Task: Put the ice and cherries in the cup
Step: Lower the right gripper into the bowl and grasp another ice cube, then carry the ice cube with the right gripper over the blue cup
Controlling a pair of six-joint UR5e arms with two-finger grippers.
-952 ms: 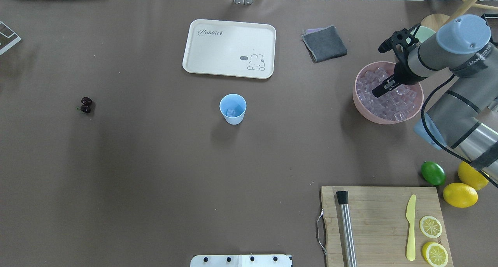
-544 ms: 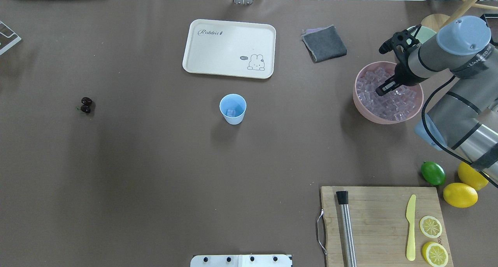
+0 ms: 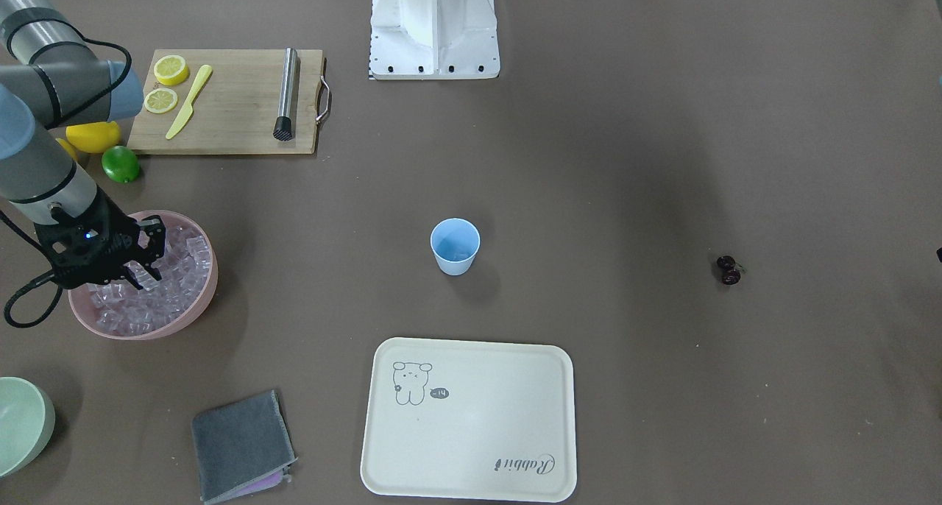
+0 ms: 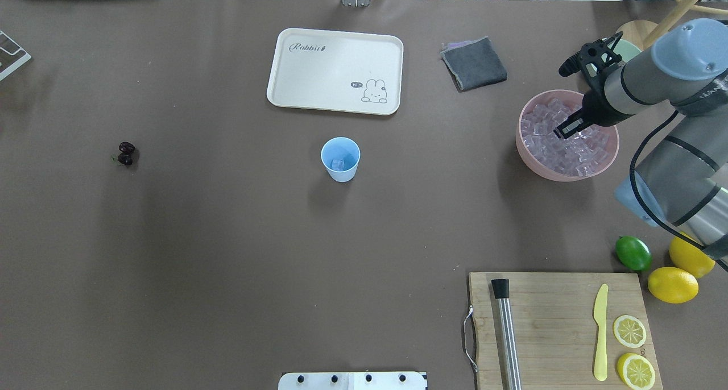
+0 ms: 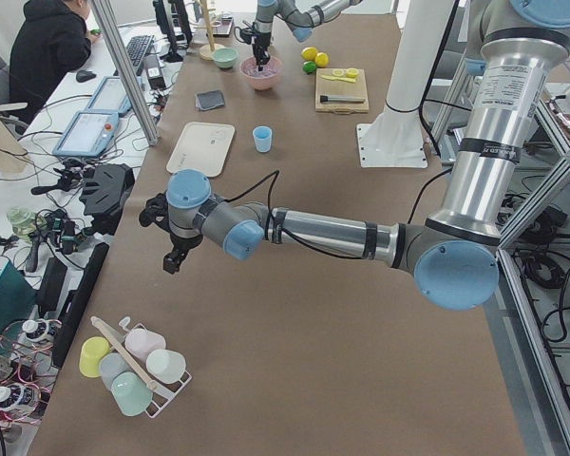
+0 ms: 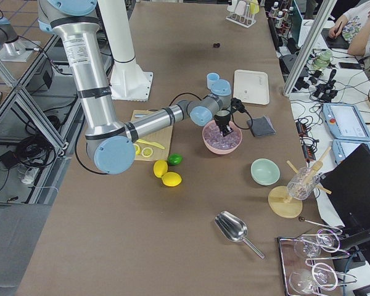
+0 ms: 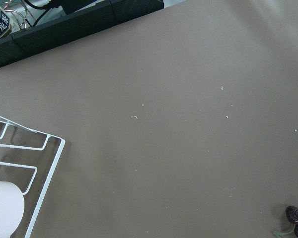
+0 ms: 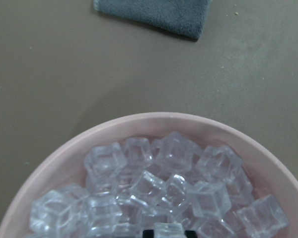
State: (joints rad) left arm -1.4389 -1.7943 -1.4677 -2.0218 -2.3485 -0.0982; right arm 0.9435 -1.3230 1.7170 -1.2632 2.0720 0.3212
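Note:
The light-blue cup (image 4: 340, 158) (image 3: 455, 246) stands mid-table with one ice cube (image 4: 338, 164) at its bottom. Many more ice cubes (image 4: 575, 152) (image 8: 174, 183) fill the pink bowl (image 4: 526, 151) at the right. My right gripper (image 4: 563, 129) (image 3: 140, 271) hangs over that bowl; in the right wrist view a cube (image 8: 169, 231) sits between its black fingertips, so it is shut on it. The cherries (image 4: 125, 153) (image 7: 297, 222) lie far left on the table. My left gripper (image 5: 171, 261) shows only in the exterior left view, beyond the cherries, and I cannot tell its state.
A cream tray (image 4: 335, 71) lies behind the cup, with a grey cloth (image 4: 474, 63) to its right. A cutting board (image 4: 557, 322) at the near right carries a metal muddler, a yellow knife and lemon slices. Beside it lie a lime (image 4: 633, 253) and lemons (image 4: 673, 284).
My right gripper has lifted and shifted a little right and toward the far side above the pink bowl. The cup and the cherries have not moved.

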